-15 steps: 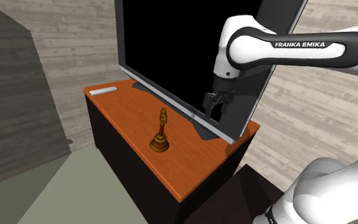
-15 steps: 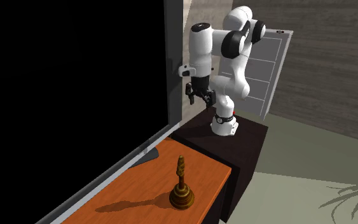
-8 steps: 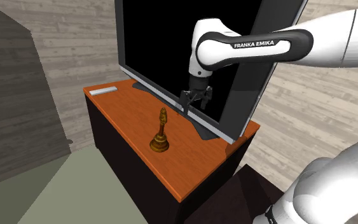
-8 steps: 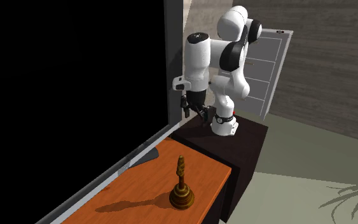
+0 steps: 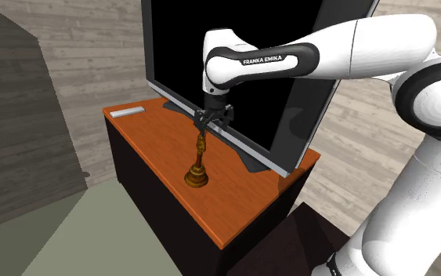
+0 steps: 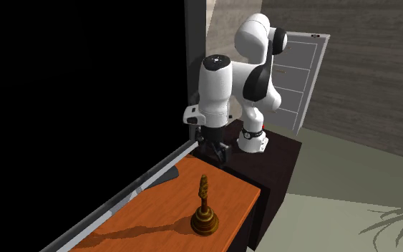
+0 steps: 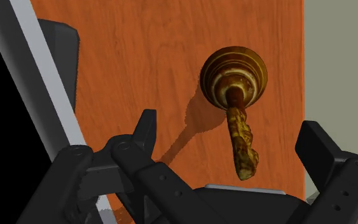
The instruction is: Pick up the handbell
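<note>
A small brown-gold handbell (image 5: 198,163) stands upright on the orange wooden cabinet top (image 5: 154,141), in front of the television. My black gripper (image 5: 211,124) hangs just above the tip of its handle, pointing down. In the second exterior view the gripper (image 6: 217,152) sits beyond and above the bell (image 6: 205,211). Looking along the hand, the gripper (image 7: 230,127) is open, and the bell (image 7: 234,79) lies below with its handle between the fingers (image 7: 147,127), untouched and nearer the other finger (image 7: 317,143).
A large television (image 5: 211,47) with a black screen stands along the cabinet's back, its grey foot (image 5: 254,161) close to the bell. A flat white slab (image 5: 127,112) lies at the cabinet's far end. The cabinet's front edge (image 6: 246,197) drops to the floor.
The arm has swung to the shoulder view's left, from the television's near end to above the bell. The gripper stays open.
</note>
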Controlling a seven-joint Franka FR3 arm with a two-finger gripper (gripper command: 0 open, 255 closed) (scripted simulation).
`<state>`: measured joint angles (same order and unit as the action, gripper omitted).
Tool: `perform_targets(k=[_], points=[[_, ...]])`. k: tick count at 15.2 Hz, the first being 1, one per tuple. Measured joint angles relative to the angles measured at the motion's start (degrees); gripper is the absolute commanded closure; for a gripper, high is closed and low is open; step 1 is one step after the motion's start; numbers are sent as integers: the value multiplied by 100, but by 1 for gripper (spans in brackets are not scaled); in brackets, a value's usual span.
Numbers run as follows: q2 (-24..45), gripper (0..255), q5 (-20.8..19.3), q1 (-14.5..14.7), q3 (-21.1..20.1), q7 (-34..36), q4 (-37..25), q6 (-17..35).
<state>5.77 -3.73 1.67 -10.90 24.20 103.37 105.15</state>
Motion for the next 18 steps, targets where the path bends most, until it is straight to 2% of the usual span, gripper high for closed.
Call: perform_targets(k=[3,4,12,13,18], points=[[758,0,-225,119,-23,297,-820,-79],[844,0,-255,128,-16,328,-877,-55],[1080,0,-328,152,-3,423,-679,373],[1085,255,-329,152,-1,424,-672,385],[1092,255,-332,151,0,423,-669,399]])
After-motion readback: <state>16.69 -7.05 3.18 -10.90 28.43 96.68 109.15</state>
